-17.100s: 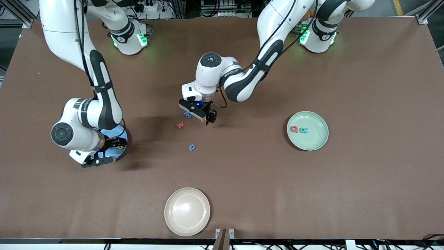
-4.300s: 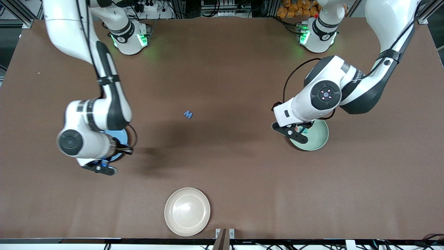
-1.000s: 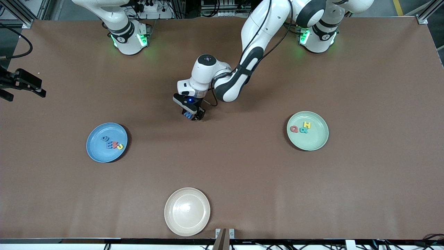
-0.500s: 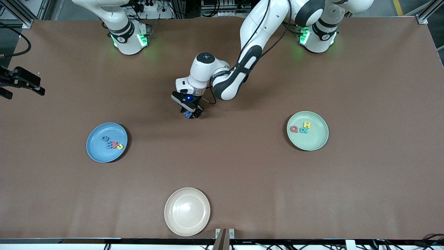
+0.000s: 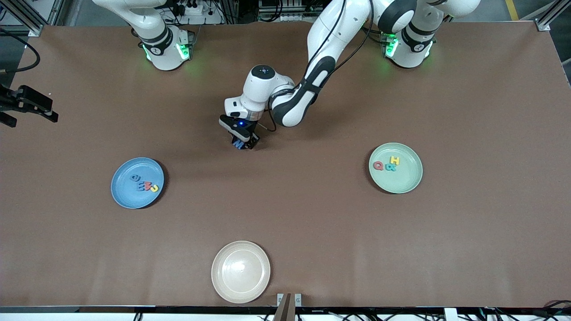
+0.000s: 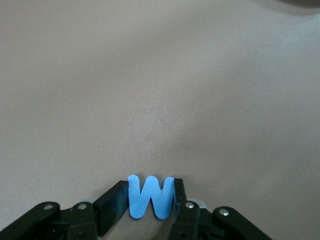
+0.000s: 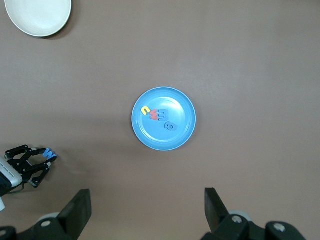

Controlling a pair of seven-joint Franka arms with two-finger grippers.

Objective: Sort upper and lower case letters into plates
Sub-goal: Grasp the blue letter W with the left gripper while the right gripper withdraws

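Cream-white plate (image 5: pixel 241 272) sits on brown table (image 5: pixel 468 249), at the edge nearest the front camera.

The front view looks down from high across the table (image 5: pixel 312 223), facing the arms' bases. The left wrist view sits close above the tabletop; the right wrist view hangs high (both it and the front view show the blue plate (image 7: pixel 164 118)).

M read on blue letter (image 5: pixel 239 144) held by left gripper (image 5: pixel 242 143) | Q (image 5: pixel 378 166), B (image 5: pixel 390 167), H (image 5: pixel 395 160) read in green plate (image 5: pixel 409 180) | blue plate (image 5: pixel 125 196) letters not legible
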